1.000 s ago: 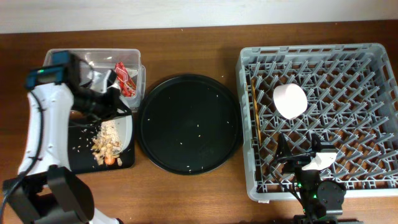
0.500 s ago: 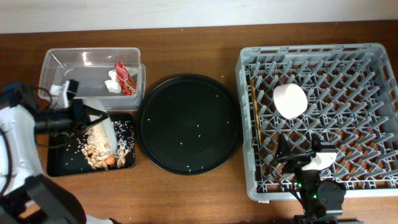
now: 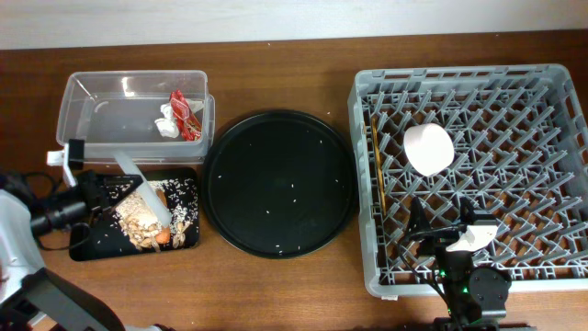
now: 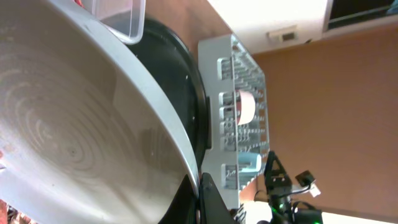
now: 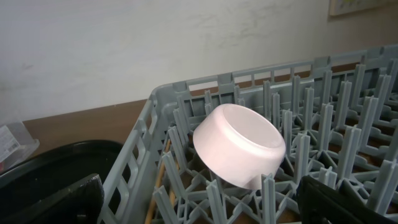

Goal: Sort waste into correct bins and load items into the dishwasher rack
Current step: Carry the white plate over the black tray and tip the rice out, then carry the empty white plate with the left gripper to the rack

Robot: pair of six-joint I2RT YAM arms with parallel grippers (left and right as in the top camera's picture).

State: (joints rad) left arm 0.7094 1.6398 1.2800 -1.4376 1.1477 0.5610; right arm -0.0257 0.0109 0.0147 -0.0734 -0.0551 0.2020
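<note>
My left gripper (image 3: 99,195) is shut on the rim of the pale grey-green bowl (image 3: 138,184), which stands on edge over the shallow black tray (image 3: 87,246). The bowl (image 4: 74,137) fills the left wrist view and looks empty. Rice, beige scraps (image 3: 138,225) and the orange stick (image 3: 163,236) lie in that tray. The red wrapper (image 3: 186,115) and the white tissue (image 3: 165,122) lie in the clear tub (image 3: 101,101). The grey rack (image 3: 551,83) holds the white bowl (image 3: 428,149), the chopsticks (image 3: 376,175) and the light-blue cup (image 3: 480,234). My right gripper (image 3: 441,219) is open inside the rack, below the white bowl (image 5: 239,146).
A large round black tray (image 3: 280,181) with a few rice grains lies between the bins and the rack. The clear tub and the shallow tray sit close together at the left. Bare wooden table runs along the back.
My left arm has pulled left and toward the table's front with the bowl. The bowl has tipped further on edge, and the scraps now lie in the shallow black tray. The right arm is still.
</note>
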